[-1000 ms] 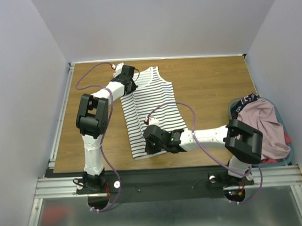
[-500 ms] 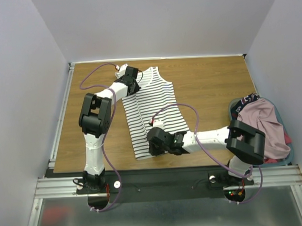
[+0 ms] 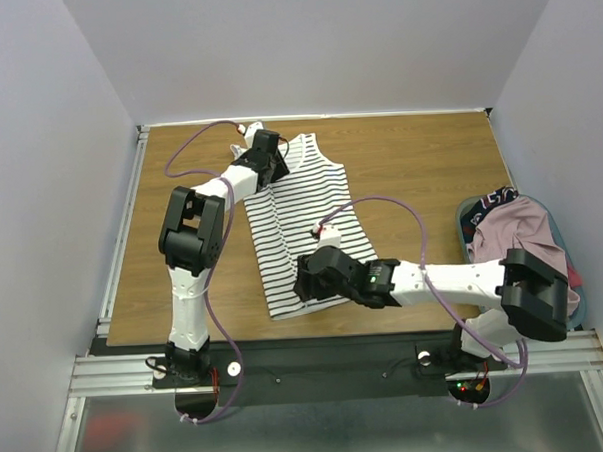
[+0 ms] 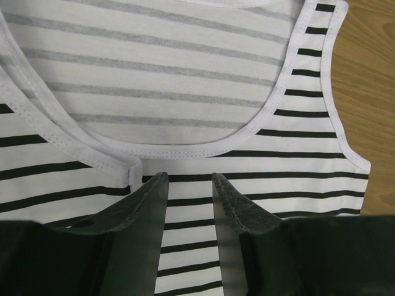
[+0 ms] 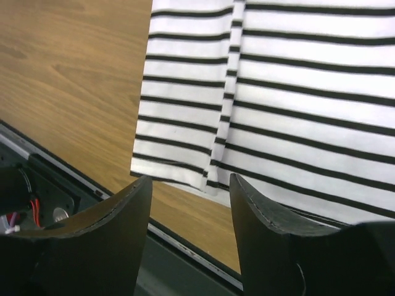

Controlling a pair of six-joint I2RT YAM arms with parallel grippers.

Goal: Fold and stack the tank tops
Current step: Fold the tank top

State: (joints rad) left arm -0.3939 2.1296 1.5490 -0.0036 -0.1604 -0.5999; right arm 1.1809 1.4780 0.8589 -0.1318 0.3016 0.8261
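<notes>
While the striped tank top (image 3: 303, 221) lies flat on the surface (image 3: 419, 161), the left hand (image 4: 190, 180) hangs at its neckline and the right hand (image 5: 190, 185) at its hem, both with fingers apart and empty. Judged step: lengthwise fold. The next move needs one side edge pinched at both ends. The pink tank top (image 3: 528, 251) is heaped well right of it.

Wooden table (image 3: 419, 161). Striped tank top (image 3: 301, 216) spread flat, left of centre, neckline toward 12, hem near 6 edge. Blue-grey basket (image 3: 462, 222) at 4, heaped with garments.
</notes>
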